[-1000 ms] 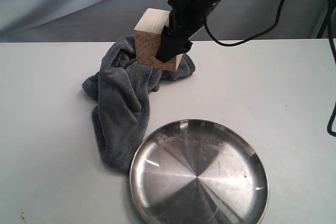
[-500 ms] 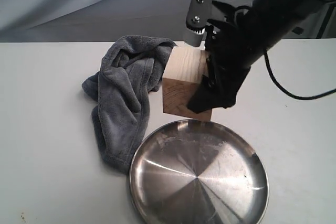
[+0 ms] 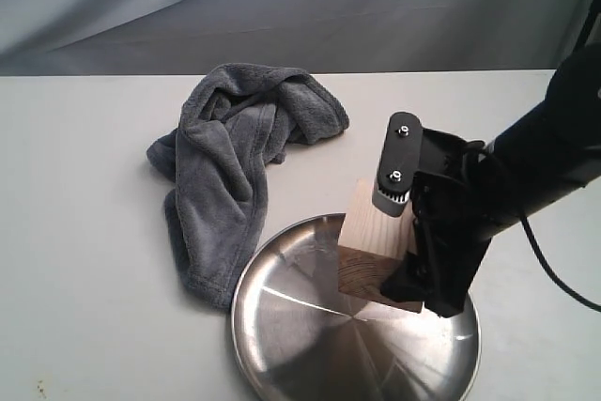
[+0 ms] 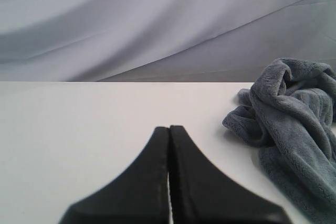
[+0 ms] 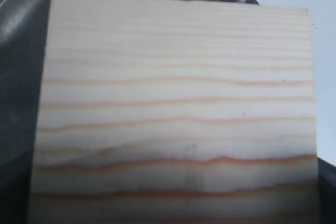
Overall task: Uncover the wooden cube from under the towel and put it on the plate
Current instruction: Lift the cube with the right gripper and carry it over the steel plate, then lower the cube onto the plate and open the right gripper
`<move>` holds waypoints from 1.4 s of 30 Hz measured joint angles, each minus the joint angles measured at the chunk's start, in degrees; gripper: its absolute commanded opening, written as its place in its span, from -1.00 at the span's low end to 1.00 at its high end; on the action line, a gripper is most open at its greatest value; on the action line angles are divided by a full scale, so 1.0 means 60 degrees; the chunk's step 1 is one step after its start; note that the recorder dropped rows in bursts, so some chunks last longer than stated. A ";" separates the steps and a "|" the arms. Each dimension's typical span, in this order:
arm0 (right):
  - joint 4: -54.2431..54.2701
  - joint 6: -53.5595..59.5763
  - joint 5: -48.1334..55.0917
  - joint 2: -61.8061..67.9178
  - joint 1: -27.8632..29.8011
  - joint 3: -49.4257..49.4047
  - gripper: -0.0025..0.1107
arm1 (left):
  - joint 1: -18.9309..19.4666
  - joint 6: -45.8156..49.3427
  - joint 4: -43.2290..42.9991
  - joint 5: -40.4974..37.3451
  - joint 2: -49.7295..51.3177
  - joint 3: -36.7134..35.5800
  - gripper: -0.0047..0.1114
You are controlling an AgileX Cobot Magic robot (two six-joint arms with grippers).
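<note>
The wooden cube (image 3: 371,251) is held tilted over the far right part of the steel plate (image 3: 291,326), its low corner still a few centimetres above the plate's surface. My right gripper (image 3: 413,260) is shut on the cube, one finger on its near side. In the right wrist view the cube (image 5: 178,108) fills the picture, hiding the fingers, with the plate (image 5: 21,77) behind it. The grey-blue towel (image 3: 239,171) lies crumpled on the table beyond the plate's left side. In the left wrist view my left gripper (image 4: 169,129) is shut and holds nothing, with the towel (image 4: 294,129) off to one side.
The white table (image 3: 84,232) runs under everything. A grey cloth backdrop (image 3: 282,7) hangs behind its far edge. The right arm's black body and cable (image 3: 545,166) reach in from the right side.
My right gripper has carried the cube from above the towel, forward and down, to over the plate. The towel and the plate have stayed where they were.
</note>
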State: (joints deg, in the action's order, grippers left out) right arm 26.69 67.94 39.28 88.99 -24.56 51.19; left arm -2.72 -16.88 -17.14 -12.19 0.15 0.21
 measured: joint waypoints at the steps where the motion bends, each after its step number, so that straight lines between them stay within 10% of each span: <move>1: 0.0022 0.0027 -0.0143 0.0000 0.0000 -0.0134 -0.96 | 0.0000 0.0000 0.0000 0.0000 0.0000 0.0000 -0.92; 42: 0.2716 0.2969 -0.1832 0.2343 0.0000 -0.0341 -0.96 | 0.0000 0.0000 0.0000 0.0000 0.0000 0.0000 -0.92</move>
State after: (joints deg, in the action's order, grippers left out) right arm 42.98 85.76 28.29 103.05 -24.56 49.14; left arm -2.72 -16.88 -17.14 -12.19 0.15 0.21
